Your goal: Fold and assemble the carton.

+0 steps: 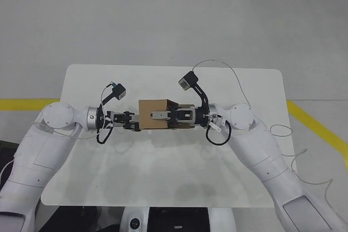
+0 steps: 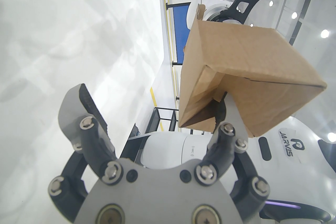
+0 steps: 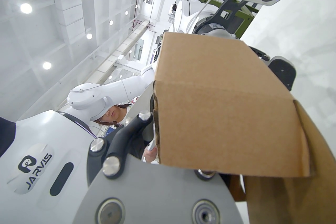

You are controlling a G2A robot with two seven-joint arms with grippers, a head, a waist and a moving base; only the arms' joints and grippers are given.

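Observation:
A brown carton (image 1: 153,114) hangs over the middle of the white table (image 1: 174,174), between my two arms. My right gripper (image 1: 164,115) is shut on the carton from the right, with one pale finger lying along its upper face. In the right wrist view the carton (image 3: 225,114) covers most of that gripper, and one finger (image 3: 150,114) shows beside the carton's wall. My left gripper (image 2: 155,96) stands open at the carton's left end. One of its fingers (image 2: 231,114) pokes in among the partly folded end flaps of the carton (image 2: 244,70); the other finger (image 2: 86,104) is well clear.
Both forearms are held well above the table's middle. A thin cable (image 1: 232,69) loops over the back right of the table. Yellow floor tape (image 1: 17,104) runs past the table on both sides.

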